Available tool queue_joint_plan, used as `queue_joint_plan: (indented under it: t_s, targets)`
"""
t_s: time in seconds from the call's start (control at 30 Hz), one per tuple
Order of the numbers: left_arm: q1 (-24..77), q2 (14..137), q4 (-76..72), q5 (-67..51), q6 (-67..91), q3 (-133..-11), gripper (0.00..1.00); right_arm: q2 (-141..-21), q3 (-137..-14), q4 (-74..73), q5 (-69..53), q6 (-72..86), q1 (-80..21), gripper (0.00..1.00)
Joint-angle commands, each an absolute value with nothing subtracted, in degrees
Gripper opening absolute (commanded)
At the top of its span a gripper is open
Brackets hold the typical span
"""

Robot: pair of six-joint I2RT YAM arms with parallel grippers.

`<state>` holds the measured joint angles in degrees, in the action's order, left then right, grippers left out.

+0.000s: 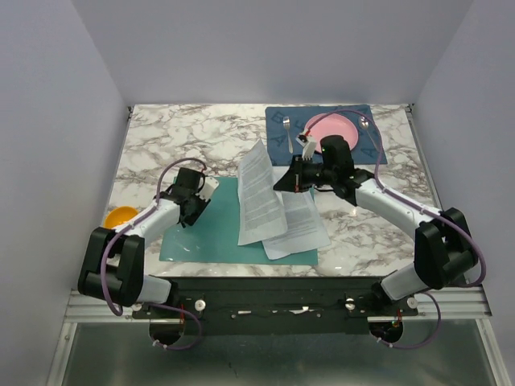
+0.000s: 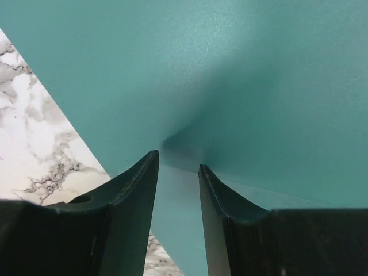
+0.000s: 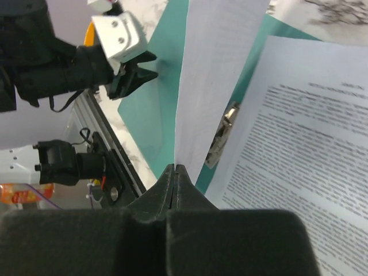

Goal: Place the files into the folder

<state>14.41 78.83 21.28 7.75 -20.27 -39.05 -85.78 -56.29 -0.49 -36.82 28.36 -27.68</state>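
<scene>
The right end effector (image 3: 175, 168) pinches one sheet of the files (image 3: 213, 75), upright just ahead of it; the left end effector (image 2: 178, 164) stands parted over the teal folder (image 2: 241, 69).

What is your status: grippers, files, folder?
Right gripper shut on raised sheet. Left gripper open at folder edge. Second sheet lying partly on folder.
</scene>
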Motion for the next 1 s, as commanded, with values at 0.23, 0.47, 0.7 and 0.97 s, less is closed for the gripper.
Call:
queue_joint_plan:
  t_s: [0.23, 0.47, 0.7, 0.97]
  targets:
    - [6.7, 74.1, 24.0, 11.2, -24.3, -42.9, 0.48, -88.6, -61.1, -3.3, -32.5, 23.5, -32.1, 0.01]
    - [4.6, 75.8, 17.8, 17.2, -30.0, -37.0, 0.48, -91.0, -62.1, -2.1, -31.5, 24.4, -34.0, 0.01]
    - [3.4, 78.3, 12.1, 22.8, -33.7, -33.5, 0.48, -92.3, -62.1, -1.1, -30.8, 25.0, -34.5, 0.01]
    - [4.0, 81.6, 12.7, 18.6, -33.5, -33.3, 0.48, -91.4, -61.7, -1.1, -29.9, 24.9, -34.5, 0.0]
